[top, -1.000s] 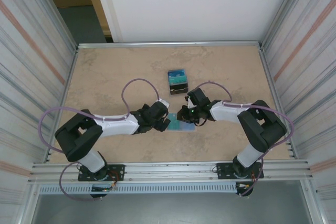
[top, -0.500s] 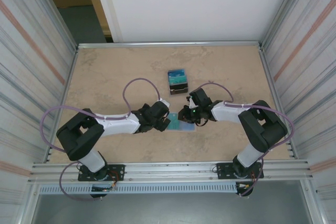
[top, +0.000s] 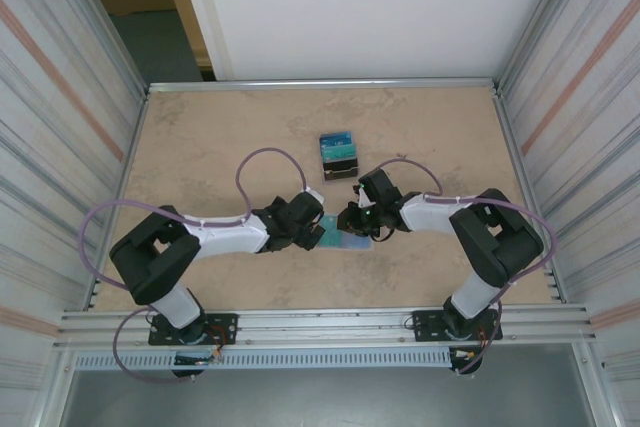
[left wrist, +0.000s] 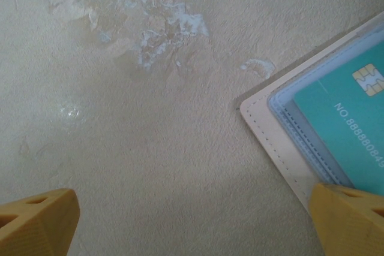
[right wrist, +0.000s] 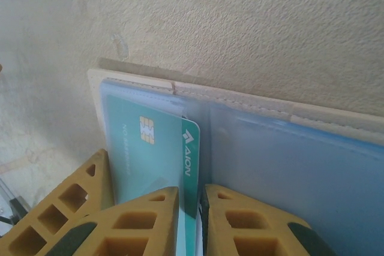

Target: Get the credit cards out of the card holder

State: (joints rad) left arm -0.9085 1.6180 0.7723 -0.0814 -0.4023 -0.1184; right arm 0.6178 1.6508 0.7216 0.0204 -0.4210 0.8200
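1. The fingers (right wrist: 150, 220) of the right gripper (right wrist: 192, 199) stand almost together. The edge of a teal credit card (right wrist: 190, 148) marked AION sits in the thin gap between them, but they do not pinch it yet.
2. That card lies partly out of a clear pocket. The rest of it, teal with a gold chip, lies inside the pocket just to the left.
3. The card holder (right wrist: 252, 109) lies open and flat on the table (top: 220, 147). It has a cream stitched border around clear pockets. The neighbouring pocket looks bluish, and its contents cannot be told.
4. The left gripper (left wrist: 192, 226) is spread wide and holds nothing. One fingertip (left wrist: 348, 223) sits over the holder's border near a corner, and the other is over bare table.
5. From above, the two grippers face each other across the holder near the table's middle, each arm reaching in from its own side.
6. Beyond them, apart from the holder, stands a small dark stack (top: 337, 155) with a teal-blue top. What it is cannot be told.
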